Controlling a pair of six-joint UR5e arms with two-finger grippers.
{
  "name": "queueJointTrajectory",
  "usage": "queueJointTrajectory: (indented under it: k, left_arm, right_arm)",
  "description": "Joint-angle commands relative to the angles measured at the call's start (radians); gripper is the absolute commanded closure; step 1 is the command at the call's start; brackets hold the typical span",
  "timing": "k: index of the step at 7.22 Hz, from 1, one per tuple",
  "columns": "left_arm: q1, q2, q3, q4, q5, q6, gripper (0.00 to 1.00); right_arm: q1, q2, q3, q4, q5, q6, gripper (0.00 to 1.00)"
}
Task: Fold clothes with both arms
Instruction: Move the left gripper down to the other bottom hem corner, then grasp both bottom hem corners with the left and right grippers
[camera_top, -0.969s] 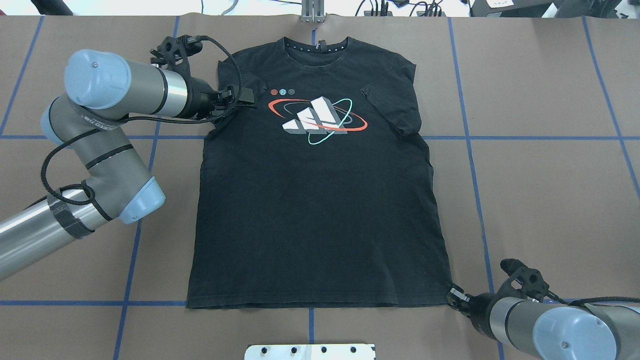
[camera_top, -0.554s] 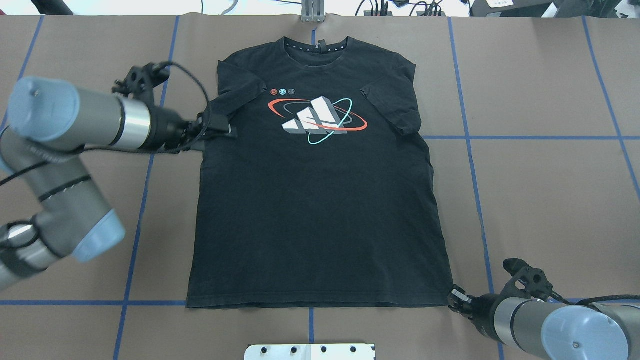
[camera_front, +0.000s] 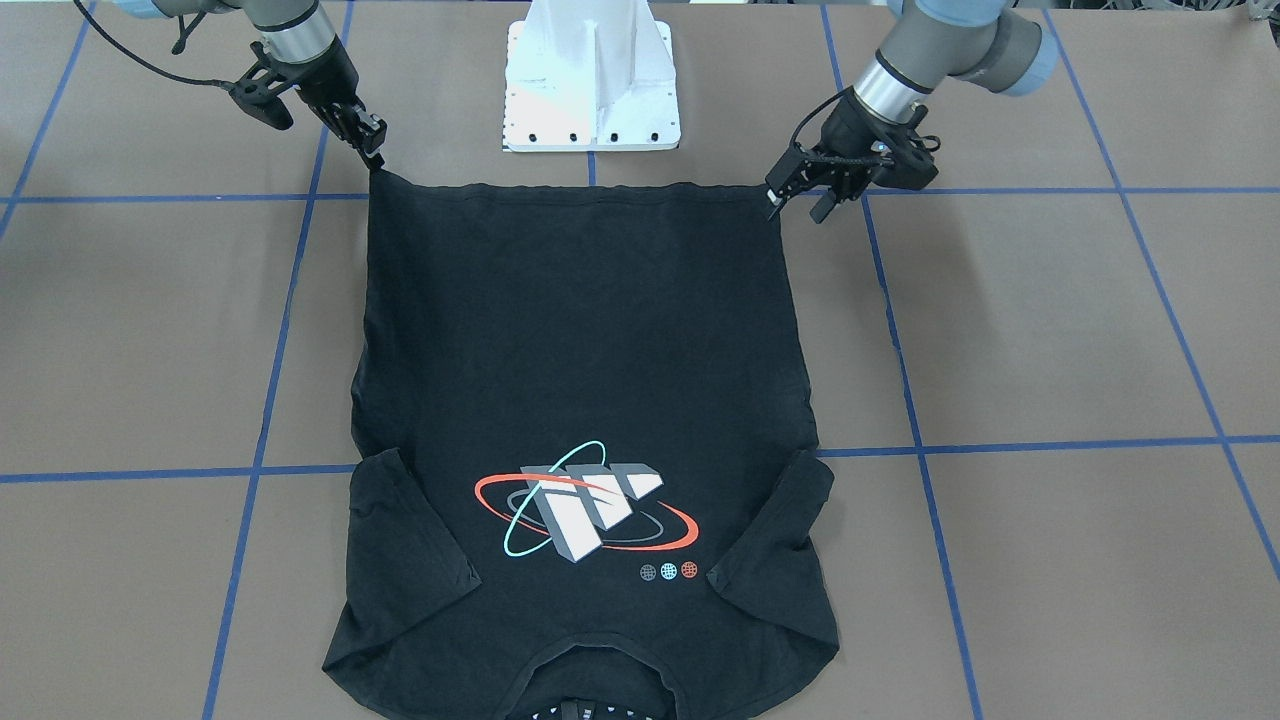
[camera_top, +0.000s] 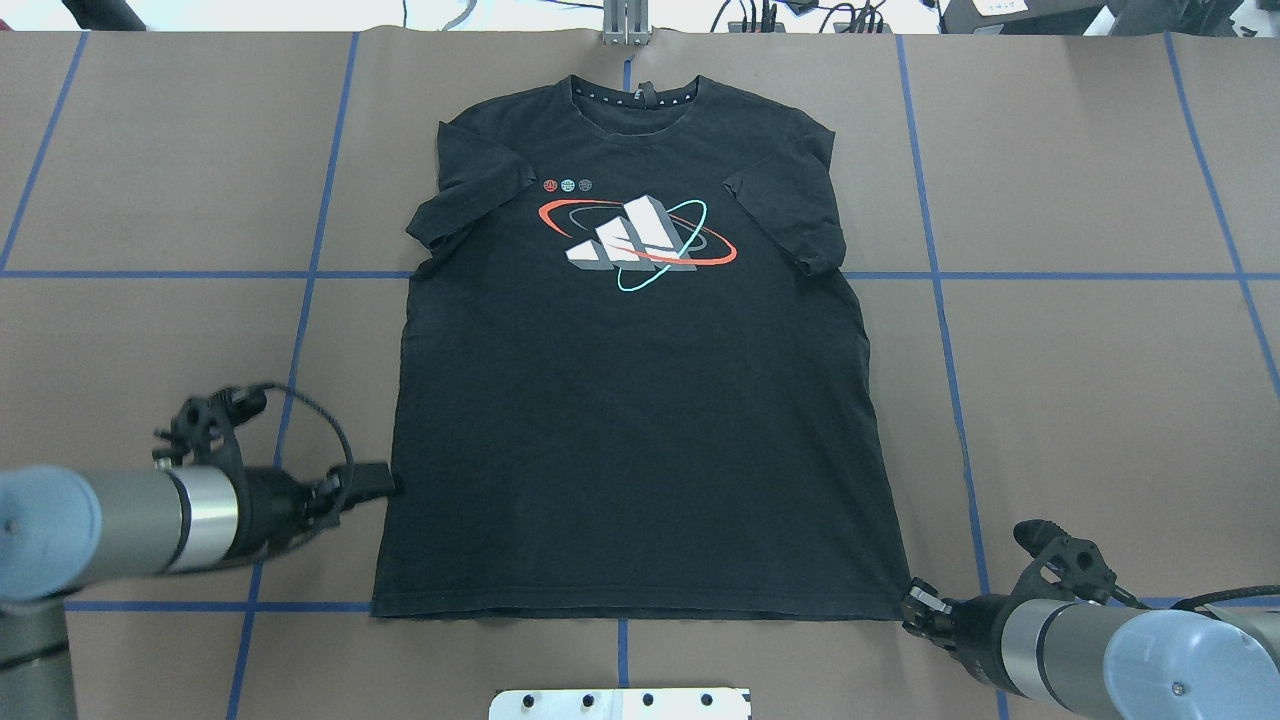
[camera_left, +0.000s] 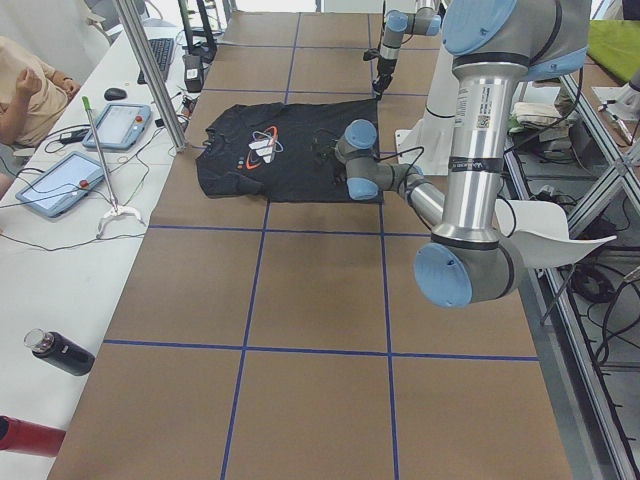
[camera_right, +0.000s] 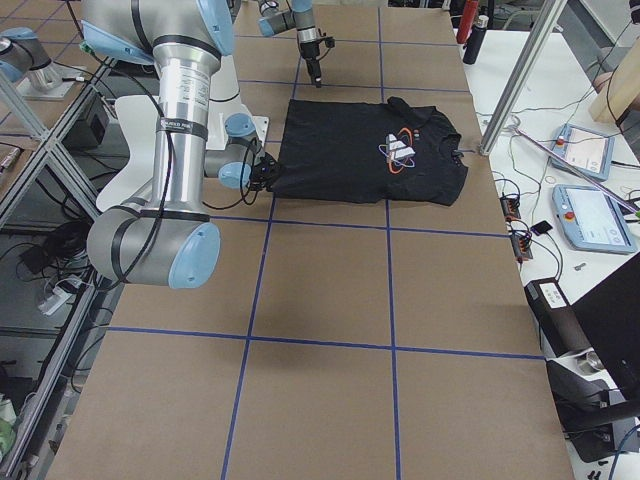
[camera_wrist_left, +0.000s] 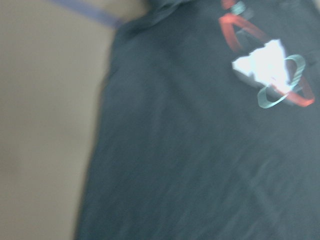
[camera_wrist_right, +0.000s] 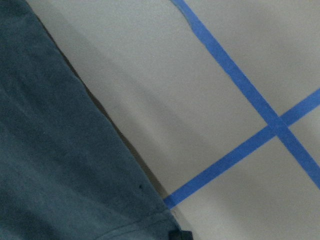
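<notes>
Left arm (camera_top: 120, 525) in from left edge, low over bench (camera_top: 1100, 380), pincer pointing steeply down, tilted a little right. Left pincer (camera_top: 385, 486) just beside the T-shirt's left side seam, a bit far of the near-left hem corner. Cannot tell whether touching cloth. Pincer is open, though tip is small in the overhead view, and the left wrist view is motion-blurred with no fingers showing, only black cloth and the print.

T-shirt (camera_top: 640, 430) mid-bench, spread flat, front up. Collar at far edge, hem along near edge just far of the white base plate (camera_top: 620, 703). Both short sleeves folded in over the chest sides. Logo (camera_top: 637, 243) on the chest: white-grey blocks ringed by orange and cyan ellipses, with three small dots at its upper left. Blue tape grid (camera_top: 940, 300) on the brown surface, partly covered by the shirt.

Right arm (camera_top: 1100, 650) in from near-right corner. Right pincer (camera_top: 912, 603) at the near-right hem corner, fingers together, looks pinched on the corner. Front view shows that corner drawn to a slight peak at the tip. Right wrist view shows the hem corner and a dark fingertip (camera_wrist_right: 181, 234) at the bottom edge.
</notes>
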Motion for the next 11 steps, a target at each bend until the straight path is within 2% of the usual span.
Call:
queueJointTrajectory:
  k: [1,3,5,6,7,8,9,10,11]
  left_arm:
    - [0.136,0.043,-0.007,0.018,0.093,-0.118,0.11]
    - [0.179,0.034,-0.008,0.073,0.116,-0.15,0.31]
    - [0.181,0.031,-0.008,0.074,0.117,-0.152,0.42]
    - [0.181,0.03,-0.01,0.074,0.116,-0.152,0.56]
    - [0.181,0.03,-0.01,0.074,0.116,-0.152,0.76]
    - [0.181,0.03,-0.01,0.074,0.116,-0.152,0.78]
    - [0.181,0.03,-0.01,0.074,0.116,-0.152,0.85]
    - [0.181,0.03,-0.01,0.074,0.116,-0.152,0.98]
    - [0.179,0.03,-0.015,0.074,0.116,-0.153,1.0]
  right_arm:
    - [0.005,0.0,0.002,0.0,0.015,0.0,1.0]
    - [0.009,-0.002,0.002,0.0,0.022,0.0,1.0]
    - [0.012,-0.002,0.002,0.0,0.024,0.0,1.0]
    - [0.015,-0.002,0.003,0.0,0.025,0.0,1.0]
    - [0.017,-0.002,0.003,0.0,0.025,0.0,1.0]
    - [0.017,-0.002,0.003,0.0,0.025,0.0,1.0]
    - [0.017,-0.002,0.003,0.0,0.025,0.0,1.0]
    - [0.017,-0.002,0.003,0.0,0.025,0.0,1.0]
    - [0.017,-0.002,0.003,0.0,0.025,0.0,1.0]
